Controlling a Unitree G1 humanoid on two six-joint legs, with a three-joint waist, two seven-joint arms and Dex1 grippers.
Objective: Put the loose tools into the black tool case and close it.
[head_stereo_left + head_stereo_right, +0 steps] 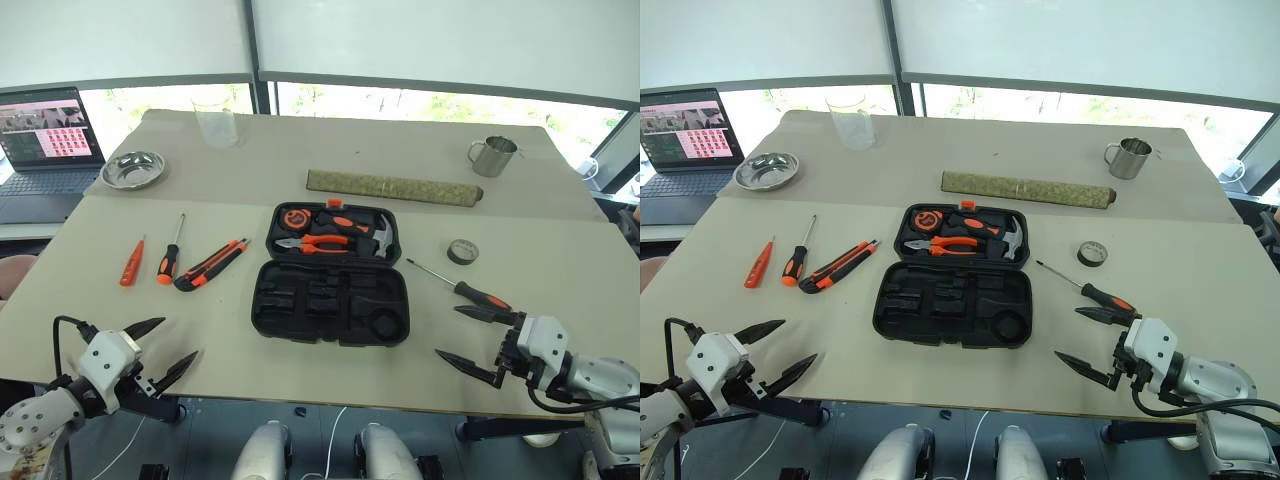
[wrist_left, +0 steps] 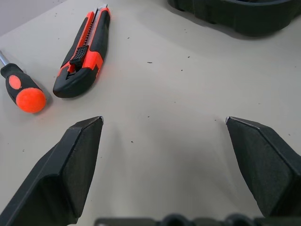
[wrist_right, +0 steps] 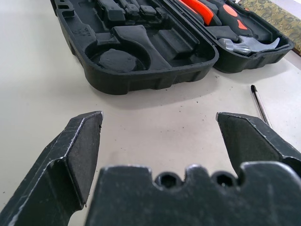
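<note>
Centrally on the bench (image 1: 300, 390) lies the black tool case (image 1: 331, 302), opened flat, and everything else is placed from it. Its far half holds the orange-handled pliers (image 1: 312, 242), a hammer (image 1: 378, 240) and a tape measure (image 1: 296, 216); its near half shows bare moulded recesses.

To the case's left, well apart from it, three loose tools lie in a row: the utility knife (image 1: 211, 264) nearest the case, then a black-and-orange screwdriver (image 1: 170, 255), then the small all-orange tester screwdriver (image 1: 132, 262) farthest out. To the case's right, the second black-and-orange screwdriver (image 1: 468, 288) lies at a slant, and the small dark tape roll (image 1: 462, 251) sits just beyond it.

Behind the case a long olive-green bar (image 1: 393, 186) lies crosswise. Farther back stand a clear plastic cup (image 1: 216, 122) and a steel bowl (image 1: 133, 169) on the left side and a metal mug (image 1: 492, 156) on the right; a laptop (image 1: 45, 135) sits off the bench, beyond the bowl.

At the bench's near edge, the left gripper (image 1: 162, 349) hovers left of the case with its jaws spread wide and nothing between them. The right gripper (image 1: 470, 340) hovers right of the case, jaws likewise wide apart and empty, its upper finger close to the handle of the nearby screwdriver.
</note>
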